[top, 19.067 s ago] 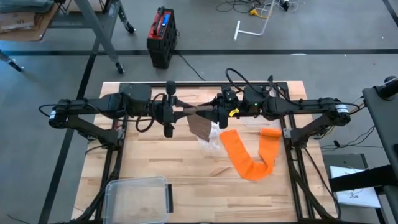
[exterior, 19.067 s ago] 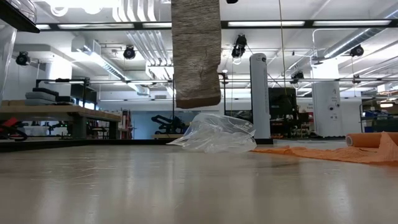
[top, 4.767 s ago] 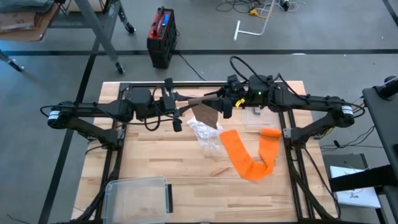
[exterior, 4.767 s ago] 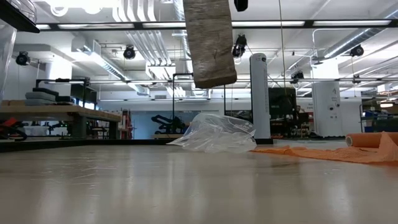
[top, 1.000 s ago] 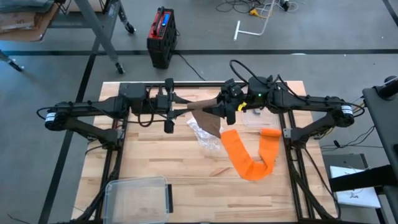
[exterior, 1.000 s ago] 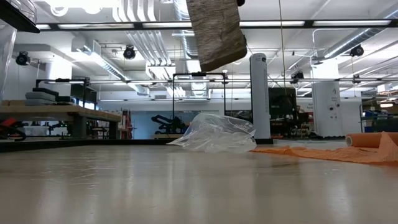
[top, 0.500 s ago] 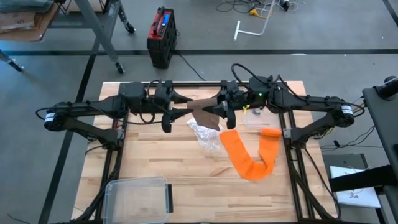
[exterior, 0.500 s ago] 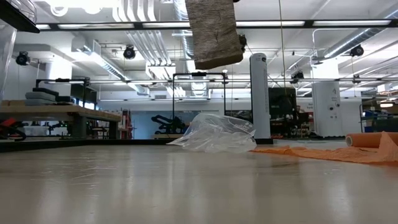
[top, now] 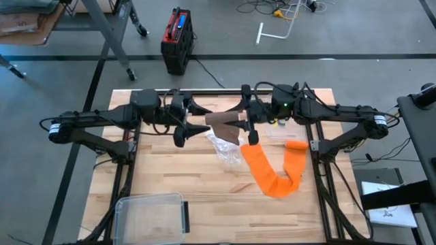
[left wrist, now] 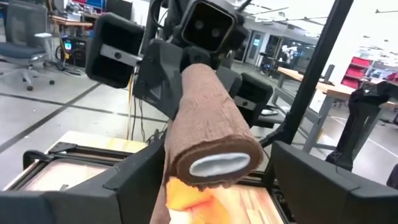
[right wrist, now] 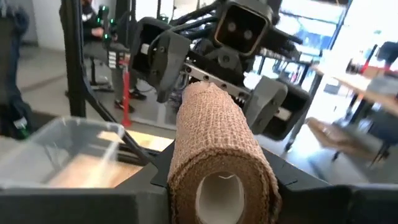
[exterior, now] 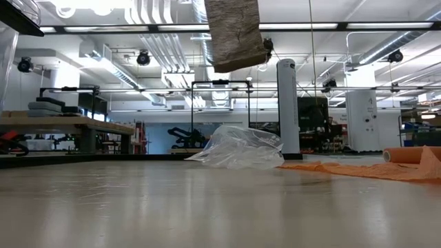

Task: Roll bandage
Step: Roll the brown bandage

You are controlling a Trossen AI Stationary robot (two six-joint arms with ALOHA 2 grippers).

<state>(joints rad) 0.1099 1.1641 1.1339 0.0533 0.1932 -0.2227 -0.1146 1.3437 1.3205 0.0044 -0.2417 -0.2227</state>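
**Above the tabletop: a soft brown roll carried between two arms**

Above the tabletop [top: 170, 173], the brown bandage roll [top: 225, 120] hangs in mid-air between both grippers, its loose tail drooping toward a clear plastic wrapper [top: 225, 146]. The left gripper [top: 194, 117] has its fingers spread on either side of one end without pressing it. The right gripper [top: 244, 117] has its fingers pinching the other end. The woven crepe looks light, soft and compressible, with enough surface texture to resist slipping; it is judged likely to unwind if held loosely. The firmest hold appears to be near the ends, around the hollow core [right wrist: 221, 190]. An orange bandage [top: 272, 170] lies unrolled nearby.
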